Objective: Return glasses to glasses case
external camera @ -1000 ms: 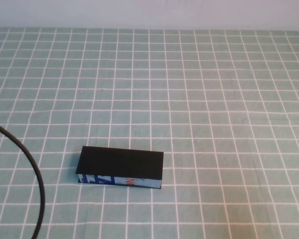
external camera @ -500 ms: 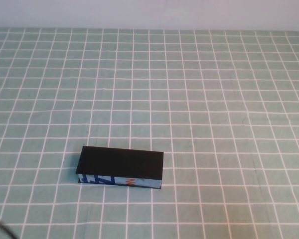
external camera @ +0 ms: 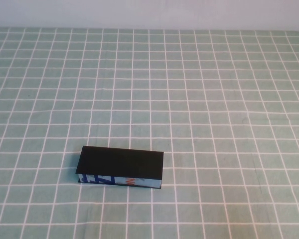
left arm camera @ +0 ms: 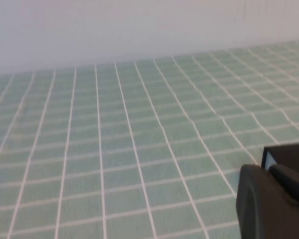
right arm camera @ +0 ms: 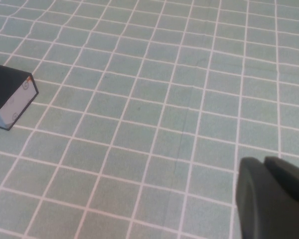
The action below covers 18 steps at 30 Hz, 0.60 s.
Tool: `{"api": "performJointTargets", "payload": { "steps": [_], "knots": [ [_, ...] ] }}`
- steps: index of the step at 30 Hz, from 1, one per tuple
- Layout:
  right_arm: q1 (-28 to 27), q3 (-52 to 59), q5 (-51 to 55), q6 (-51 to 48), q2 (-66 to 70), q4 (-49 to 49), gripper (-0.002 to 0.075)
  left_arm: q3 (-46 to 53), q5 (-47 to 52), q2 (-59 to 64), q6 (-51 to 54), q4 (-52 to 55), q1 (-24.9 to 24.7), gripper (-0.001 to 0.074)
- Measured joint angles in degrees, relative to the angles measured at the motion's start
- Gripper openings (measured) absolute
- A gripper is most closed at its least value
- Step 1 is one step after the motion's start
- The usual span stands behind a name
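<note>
Neither gripper appears in the high view; each shows only as a dark rounded piece of housing at the edge of its own wrist picture. For the left gripper (left arm camera: 274,204) that black bulk hangs well above the green checked tablecloth (external camera: 214,99), and whether its fingers are spread or closed cannot be told. For the right gripper (right arm camera: 271,199) the same kind of dark piece hangs above bare cloth, and its opening cannot be told either.

On the near left part of the table lies the glasses case (external camera: 121,168), lid down flat and closed. Its long axis runs left to right across the robot's front, slightly skewed, the right end a touch nearer the robot. The printed blue, white and orange side faces the robot. In the left wrist view a corner of the case (left arm camera: 286,154) shows just behind the gripper housing; in the right wrist view one end of it (right arm camera: 10,97) shows well apart from the gripper

The glasses are not visible in any view
</note>
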Motion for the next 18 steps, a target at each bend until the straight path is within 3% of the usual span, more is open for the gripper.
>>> {"api": "performJointTargets", "payload": {
  "steps": [7,18],
  "knots": [
    [0.0,0.0,0.0,0.0,0.0,0.0,-0.0011,0.3,9.8,-0.2,-1.9,-1.0,0.6,-0.0001],
    [0.0,0.0,0.0,0.0,0.0,0.0,-0.0011,0.3,10.7,-0.2,-2.1,-1.2,1.2,-0.0001]
  ]
}}
